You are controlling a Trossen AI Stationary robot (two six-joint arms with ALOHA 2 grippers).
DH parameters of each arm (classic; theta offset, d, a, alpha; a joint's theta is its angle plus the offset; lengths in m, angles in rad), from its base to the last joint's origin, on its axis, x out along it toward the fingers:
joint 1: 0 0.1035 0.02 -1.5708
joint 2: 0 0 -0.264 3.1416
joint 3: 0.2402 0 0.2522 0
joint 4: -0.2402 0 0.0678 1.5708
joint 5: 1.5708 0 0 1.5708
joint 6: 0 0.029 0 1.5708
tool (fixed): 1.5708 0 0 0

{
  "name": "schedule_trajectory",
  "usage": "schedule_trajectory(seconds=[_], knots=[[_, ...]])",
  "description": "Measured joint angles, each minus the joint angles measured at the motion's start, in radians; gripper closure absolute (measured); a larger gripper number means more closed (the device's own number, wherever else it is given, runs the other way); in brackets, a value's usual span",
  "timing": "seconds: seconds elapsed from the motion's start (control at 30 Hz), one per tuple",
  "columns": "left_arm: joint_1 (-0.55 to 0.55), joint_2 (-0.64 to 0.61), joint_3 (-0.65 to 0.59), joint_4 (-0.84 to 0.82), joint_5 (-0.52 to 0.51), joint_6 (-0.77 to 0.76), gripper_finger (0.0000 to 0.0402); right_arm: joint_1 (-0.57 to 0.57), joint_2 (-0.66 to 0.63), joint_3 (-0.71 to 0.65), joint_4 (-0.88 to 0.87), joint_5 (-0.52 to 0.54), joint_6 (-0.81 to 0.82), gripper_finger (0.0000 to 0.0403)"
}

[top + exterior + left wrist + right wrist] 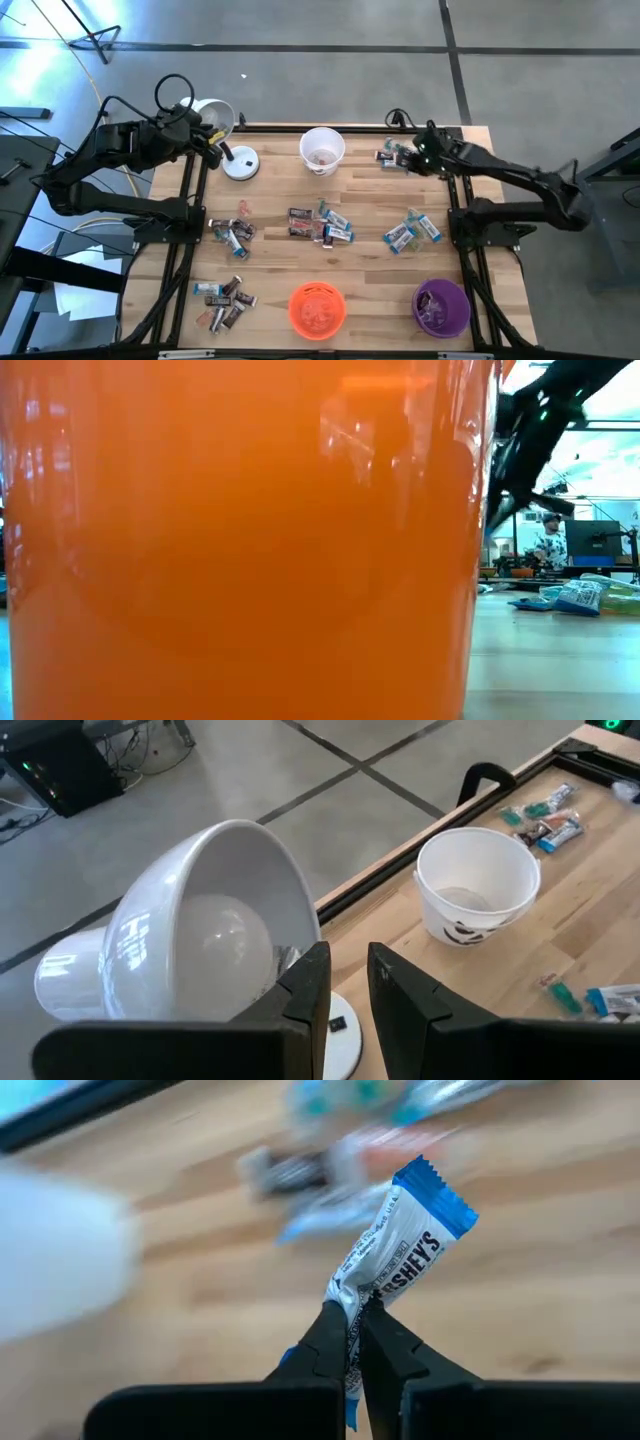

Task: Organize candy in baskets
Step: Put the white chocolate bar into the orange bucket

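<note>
Overhead look at a wooden table point(370, 210) with two dark robot arms

Right gripper point(353, 1312) clamped tight on a blue and silver candy bar point(400, 1250), pinched near one end, wrapper sticking up past the fingertips; seen from above near the table's far right corner, beside a small cluster of sweets point(392, 155)

Left gripper point(347, 972) at the far left corner, fingers parted by a narrow gap with nothing visibly between them, just beside the shade of a white desk lamp point(190, 955)

White basket point(322, 150) at the far middle of the table; orange basket point(317, 308) at the near edge, centre; purple basket point(442, 306) at the near edge, right

Loose candy scattered in groups: middle of the table point(320, 225), right of centre point(410, 232), left of centre point(232, 232), and near left point(224, 298)

Table-level camera almost wholly filled by the orange basket's wall, a few wrappers point(575, 596) showing past it
</note>
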Motion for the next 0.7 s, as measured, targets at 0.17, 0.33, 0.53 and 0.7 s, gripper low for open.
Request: schedule_trajectory(seconds=[0.17, 0.33, 0.53, 0.7], knots=[[0.0, 0.0, 0.0, -0.018, 0.0, 0.001, 0.0346, 0.249, -0.136, 0.002, 0.116, 0.01, 0.181, 0.0402], [0.0, 0.0, 0.0, -0.029, 0.02, 0.002, 0.0346, 0.525, -0.158, 0.003, 0.393, 0.125, 0.292, 0.0402], [0.0, 0.0, 0.0, -0.027, 0.057, 0.001, 0.0346, 0.759, -0.058, 0.072, 0.498, 0.184, 0.338, 0.0402], [0.0, 0.001, 0.0, 0.03, 0.104, -0.005, 0.0346, 0.878, 0.06, 0.206, 0.492, 0.124, 0.294, 0.0402]])
